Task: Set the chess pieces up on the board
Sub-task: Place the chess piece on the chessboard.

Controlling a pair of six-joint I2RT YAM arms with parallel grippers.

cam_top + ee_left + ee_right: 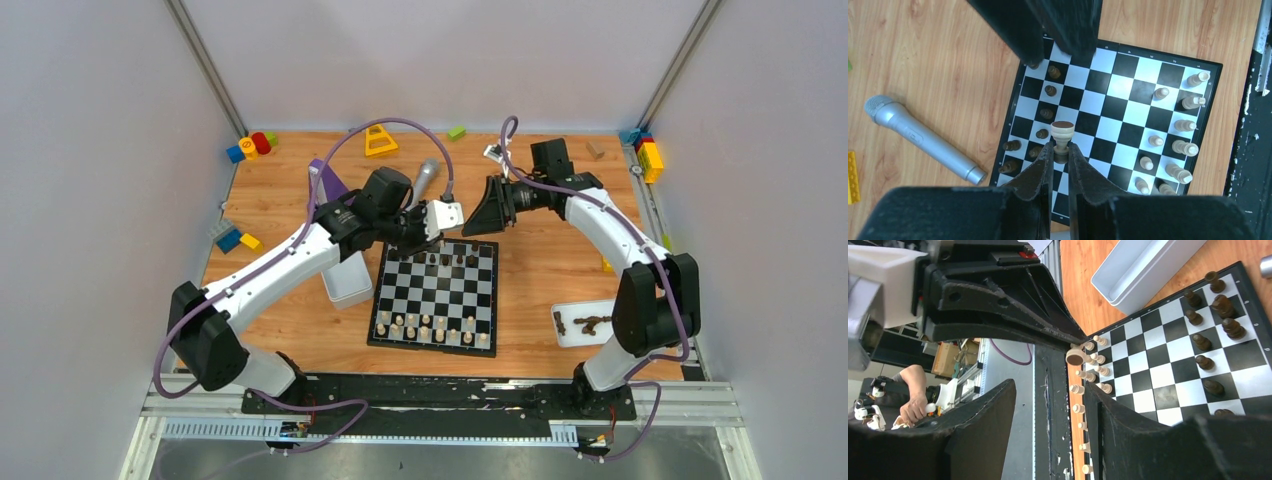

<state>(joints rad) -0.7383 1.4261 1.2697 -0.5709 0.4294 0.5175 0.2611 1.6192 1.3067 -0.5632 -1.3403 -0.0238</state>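
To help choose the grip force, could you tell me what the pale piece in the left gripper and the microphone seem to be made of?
Pale piece: probably turned wood, matte cream, with a brown pad at one end, perhaps felt. Microphone: metal or silver-painted plastic, judging by its satin sheen and mesh head.

left claw (1061, 150) narrowly pinched, right claw (1050, 390) wide apart, both arms outstretched

The black-and-white chessboard (437, 292) lies flat. Light pieces (432, 328) stand in two loose rows along its near edge, and dark pieces (452, 259) stand upright along the far edge. One light piece (1062, 134), brown base showing, is pinched in the left gripper (1061, 150) above the board. A few more dark pieces (585, 323) are lying off to the right.
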